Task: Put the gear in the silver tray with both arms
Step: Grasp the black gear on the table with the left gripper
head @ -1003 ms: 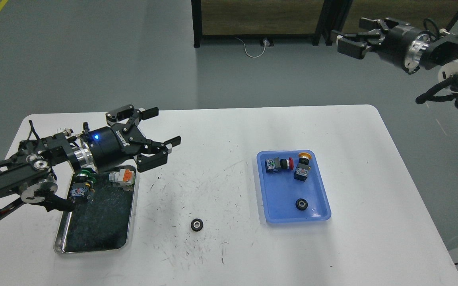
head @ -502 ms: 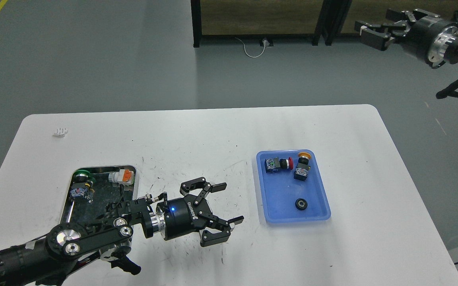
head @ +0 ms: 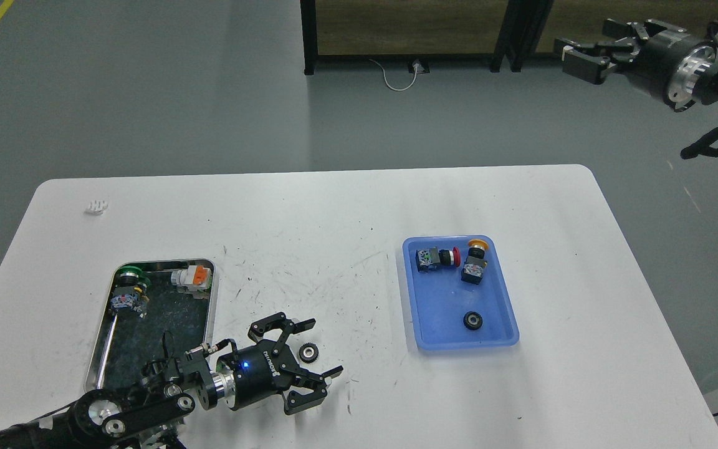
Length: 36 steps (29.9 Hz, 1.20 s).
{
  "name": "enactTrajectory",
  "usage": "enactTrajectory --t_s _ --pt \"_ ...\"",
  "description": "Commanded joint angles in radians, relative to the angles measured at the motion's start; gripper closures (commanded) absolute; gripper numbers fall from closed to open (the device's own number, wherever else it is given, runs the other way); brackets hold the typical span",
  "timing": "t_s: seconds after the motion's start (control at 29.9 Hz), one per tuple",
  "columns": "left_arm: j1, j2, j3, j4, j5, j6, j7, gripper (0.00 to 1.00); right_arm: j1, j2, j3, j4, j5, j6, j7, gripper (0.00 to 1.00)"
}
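Observation:
A small black gear (head: 308, 353) lies on the white table between the two trays. My left gripper (head: 316, 349) is open, low over the table, with its fingers spread on either side of the gear; I cannot tell if they touch it. The silver tray (head: 210, 312) sits at the left and holds a green-capped push button (head: 127, 293) and an orange-and-white part (head: 192, 278). My left arm covers the tray's near right corner. My right gripper (head: 577, 55) is open and empty, raised far off the table at the top right.
A blue plastic tray (head: 508, 324) at the right holds a second black gear (head: 472, 320), a red-capped switch (head: 435, 257) and an orange-capped switch (head: 474, 263). A small white piece (head: 95, 206) lies at the table's far left. A dark frame stands on the floor behind.
My left gripper has come down from above the silver tray to the table, swung out past the gear and drawn back so its open fingers flank it. My right gripper has pulled right.

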Motion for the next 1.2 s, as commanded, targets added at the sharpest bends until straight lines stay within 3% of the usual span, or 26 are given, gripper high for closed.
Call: enactTrajectory --t_s 0.0,0.27,0.43,0.94,1.17 --pt "0.006 -0.04 0.002 0.066 -0.004 0.011 -0.007 0.04 0.0 0.0 0.0 0.002 0.0 0.0 0.002 0.07" --pt "0.012 -0.068 0.002 0.12 -0.014 0.013 -0.029 0.07 -0.004 -0.003 0.0 0.005 0.0 0.0 0.002 0.07" --pt "0.017 -0.062 0.004 0.119 -0.015 0.01 -0.07 0.15 -0.005 -0.003 0.0 0.005 0.0 0.0 0.003 0.07" --pt "0.045 -0.024 0.004 0.108 -0.02 0.004 -0.07 0.16 -0.005 0.002 -0.001 0.005 -0.003 0.0 0.003 0.07" --pt "0.051 -0.016 0.004 0.107 -0.02 0.004 -0.07 0.27 -0.007 0.003 -0.003 0.005 -0.003 0.0 0.003 0.07"
